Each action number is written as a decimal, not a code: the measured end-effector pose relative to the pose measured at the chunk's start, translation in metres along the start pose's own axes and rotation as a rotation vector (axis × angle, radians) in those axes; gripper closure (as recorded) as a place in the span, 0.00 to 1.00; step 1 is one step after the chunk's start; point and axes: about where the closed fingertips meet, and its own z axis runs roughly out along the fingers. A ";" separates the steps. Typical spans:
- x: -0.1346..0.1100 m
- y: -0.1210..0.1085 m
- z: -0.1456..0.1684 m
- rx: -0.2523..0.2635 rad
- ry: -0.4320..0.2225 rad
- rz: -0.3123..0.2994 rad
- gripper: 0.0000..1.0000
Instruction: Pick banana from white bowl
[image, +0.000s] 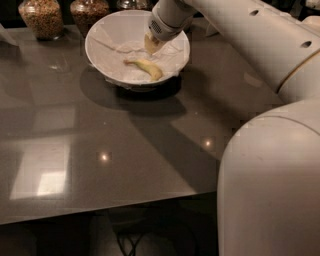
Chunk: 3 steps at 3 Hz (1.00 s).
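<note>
A small curved yellow banana (148, 69) lies on crumpled white paper inside the large white bowl (97, 47) at the back of the dark table. My gripper (151, 45) hangs over the bowl's right half, just above and behind the banana, and is apart from it. Pale yellow pads show at its tip. Nothing is seen held in it. My white arm reaches in from the upper right.
Two glass jars of brown grains (42, 18) (89, 12) stand behind the bowl at the back left. My white base (272, 185) fills the right foreground. The grey tabletop (100, 150) ends at a front edge near the bottom.
</note>
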 end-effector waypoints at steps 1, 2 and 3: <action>-0.001 0.000 -0.002 0.002 -0.003 -0.002 0.57; 0.006 -0.001 0.000 -0.005 0.000 0.015 0.35; 0.008 -0.001 0.001 -0.007 0.002 0.020 0.32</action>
